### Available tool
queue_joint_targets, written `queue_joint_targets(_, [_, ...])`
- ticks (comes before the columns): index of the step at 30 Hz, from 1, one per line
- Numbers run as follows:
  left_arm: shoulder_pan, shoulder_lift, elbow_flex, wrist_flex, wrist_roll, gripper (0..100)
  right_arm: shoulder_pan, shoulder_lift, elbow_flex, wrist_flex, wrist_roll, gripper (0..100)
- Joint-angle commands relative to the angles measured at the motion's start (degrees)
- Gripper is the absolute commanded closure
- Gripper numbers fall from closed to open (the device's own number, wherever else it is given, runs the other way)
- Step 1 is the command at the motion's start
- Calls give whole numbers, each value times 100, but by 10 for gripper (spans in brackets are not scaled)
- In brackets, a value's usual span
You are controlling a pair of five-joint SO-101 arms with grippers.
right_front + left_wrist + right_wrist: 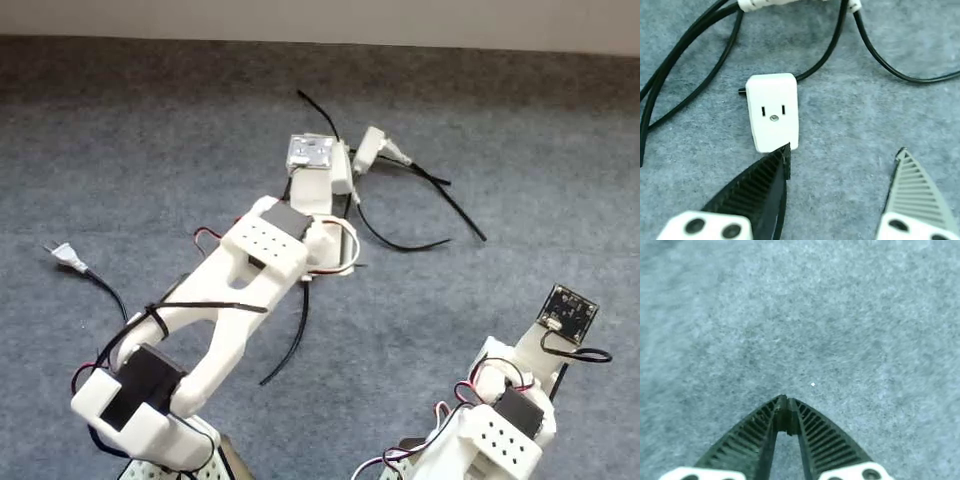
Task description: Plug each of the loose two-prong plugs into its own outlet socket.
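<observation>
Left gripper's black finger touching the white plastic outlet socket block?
Cannot tell. In the left wrist view the black finger tip overlaps an edge of the white outlet socket block; its height above isn't visible.

In the high view the left arm (250,270) covers its own fingers, and the right arm (500,425) is cut off by the edge at 5 o'clock. In the left wrist view the dark finger (760,185) overlaps a corner of the outlet socket (772,111), contact unclear, while a white piece (760,4) and black cables (680,70) run off the edge. The loose plug (68,257), at 9 o'clock on the worktop, is too small to judge its prongs.
</observation>
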Motion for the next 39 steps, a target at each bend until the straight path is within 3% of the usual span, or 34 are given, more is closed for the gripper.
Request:
queue_joint_targets(1, [233,-4,-233,105,35,681,-92,-13,-171,-84,53,988])
queue_joint_targets(9, [-822,127,-163,35,53,681,-110,-13,-171,-84,53,988])
queue_joint_targets(14, [-637,523,-136,-387,44,681,-119,-13,-171,-84,53,988])
queue_joint_targets(27, [-119,611,-84,-422,53,681,-110,-13,-163,-84,53,988])
queue_joint_targets(39, [-989,892,-84,-668,18,681,-110,-13,-163,-84,53,988])
